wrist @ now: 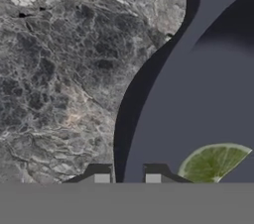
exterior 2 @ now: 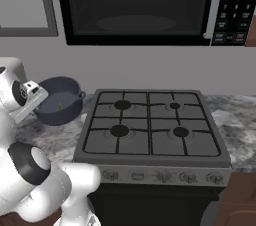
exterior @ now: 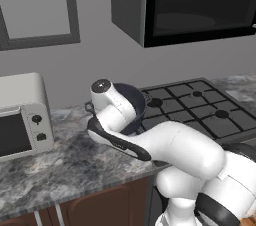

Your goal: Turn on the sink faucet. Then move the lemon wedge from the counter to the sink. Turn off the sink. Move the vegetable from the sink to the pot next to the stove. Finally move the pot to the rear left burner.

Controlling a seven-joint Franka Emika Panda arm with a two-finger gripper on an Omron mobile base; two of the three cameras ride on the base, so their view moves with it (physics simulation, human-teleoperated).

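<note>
Marbled counter point(wrist: 59, 69) at left, then claw point(wrist: 127, 178) at bottom centre, tips narrowly apart astride the dark pot point(wrist: 208, 89) rim, apparently clamped on it. Lemon wedge point(wrist: 213, 162) inside at lower right. Rear left burner point(exterior 2: 122, 104) lies rightward of pot.

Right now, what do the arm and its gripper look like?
The arm is glossy white with rounded, bulbous links, black bands at the joints and a grey round cap at one joint. The gripper has two small dark, squared fingertips with pale grey pads.
</note>
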